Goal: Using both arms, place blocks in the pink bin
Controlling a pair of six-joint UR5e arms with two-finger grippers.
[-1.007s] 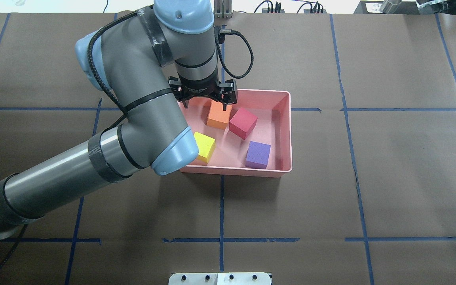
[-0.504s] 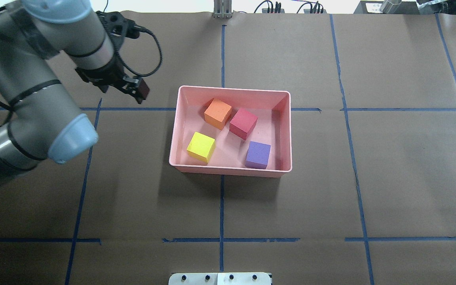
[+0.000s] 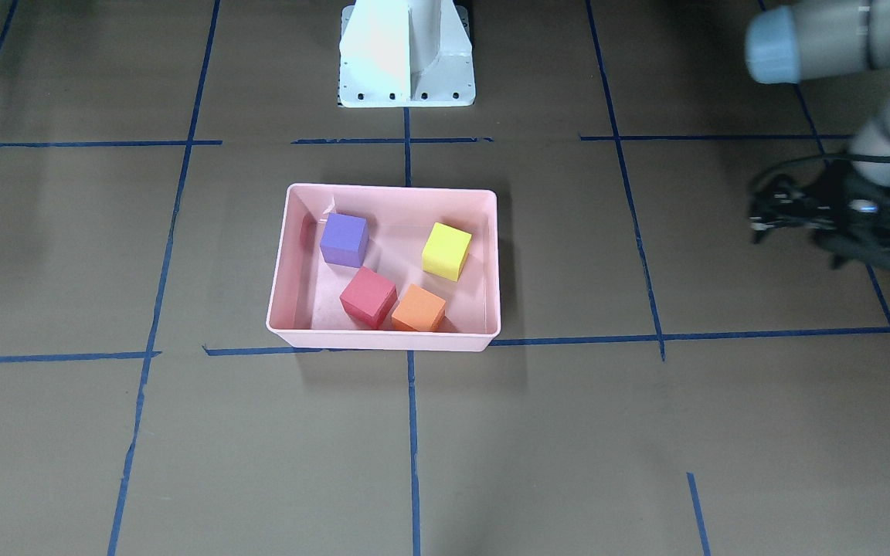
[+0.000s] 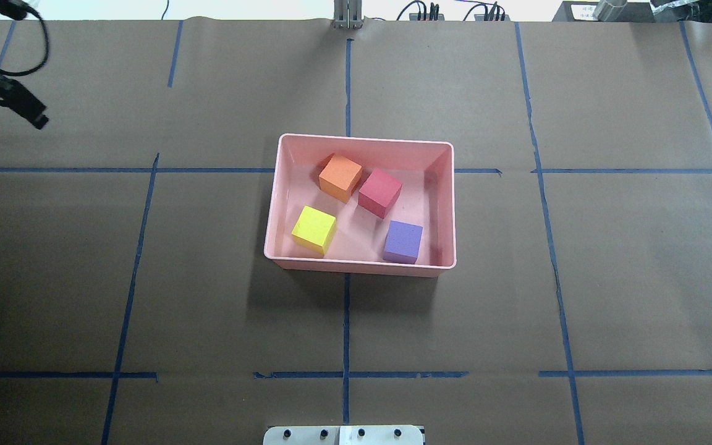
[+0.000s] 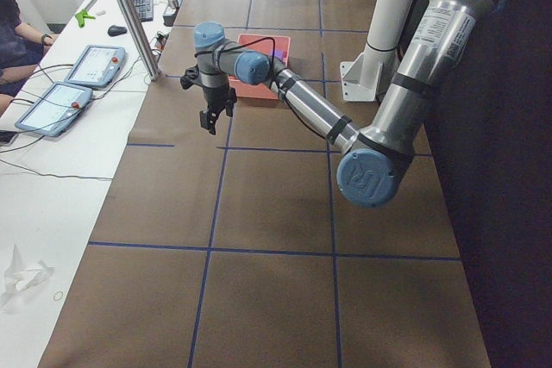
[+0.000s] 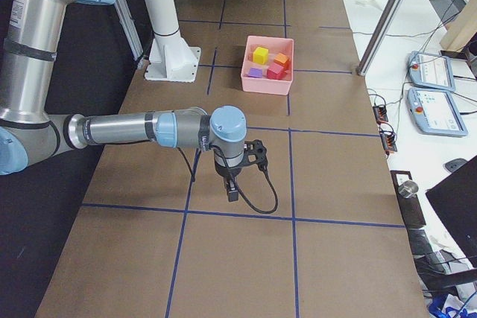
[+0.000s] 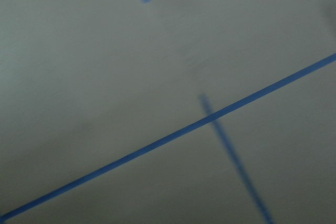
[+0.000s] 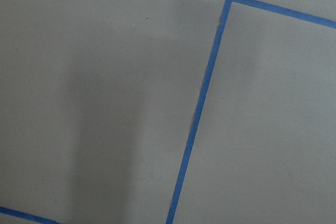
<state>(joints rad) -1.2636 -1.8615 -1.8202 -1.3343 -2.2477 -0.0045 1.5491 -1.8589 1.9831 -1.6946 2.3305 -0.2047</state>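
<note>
Pink bin [image 4: 365, 266] at the middle of the worktop [image 4: 517, 321] holds all four foam cubes. Nearest me in the overhead view lie the yellow-green block [image 4: 314, 228] and the purple block [image 4: 403, 241], well apart. Behind them the orange block [image 4: 340, 177] and the red-pink block [image 4: 380, 192] sit just beside each other. I judge the task done. An arm swinging low across the bin could catch its rim, shoving or tipping the light tray. Farther out, the left pincer [image 4: 36, 117] hangs far left, holding nothing I can see, its jaws wide open. The right pincer [image 6: 232, 193] hovers over the worktop, seen only side-on, so I cannot tell its opening
</note>
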